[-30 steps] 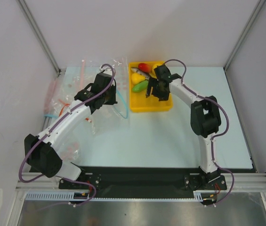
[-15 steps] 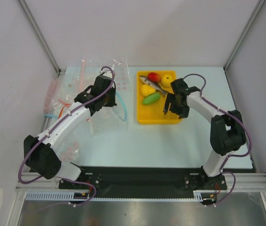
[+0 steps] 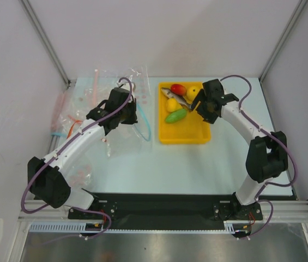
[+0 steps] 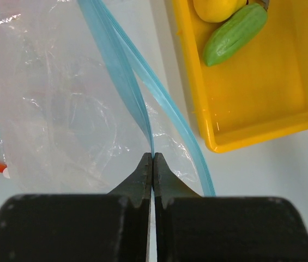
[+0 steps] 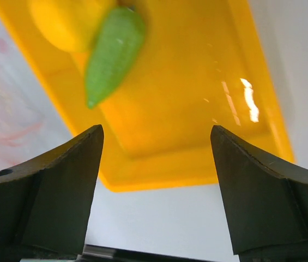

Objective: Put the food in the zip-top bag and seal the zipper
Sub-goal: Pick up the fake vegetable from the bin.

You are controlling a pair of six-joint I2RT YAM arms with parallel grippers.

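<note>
Pale, glossy surface [image 3: 197, 164] boxed in by white walls and metal posts. On its left half, zip-top bag [image 3: 122, 126], clear and crinkled, mouth turned toward the tray.

Along that mouth, teal zipper [image 4: 122, 82], its two strips parted in the left wrist view. One strip running straight down into the tips of the left pincer [image 4: 152, 162], the other curving past just to the right of them. Left pincer pressed together, pinching that one strip, clear film of the bag spread out to its left.

Food well apart from both pincers' tips, all lying in the yellow tray [image 3: 189, 136] just right of the bag's mouth.
- Grey fish [image 3: 174, 94] slanting across the far end.
- Red round fruit [image 3: 178, 88] touching the fish on its far side.
- One yellow fruit [image 3: 194, 91] in the far right corner.
- Second yellow fruit [image 3: 171, 105] by the left wall.
- Green oblong vegetable [image 3: 175, 115] just beside the second yellow fruit, on the near side, tilted.

Right pincer [image 5: 155, 136] spread wide, hanging over the tray's right side. Bare yellow floor between its fingers in the right wrist view, green vegetable and a yellow fruit ahead and to the left, neither touched.

Further left on the surface, other clear bags with pink strips [image 3: 66, 124], partly under the left arm.
</note>
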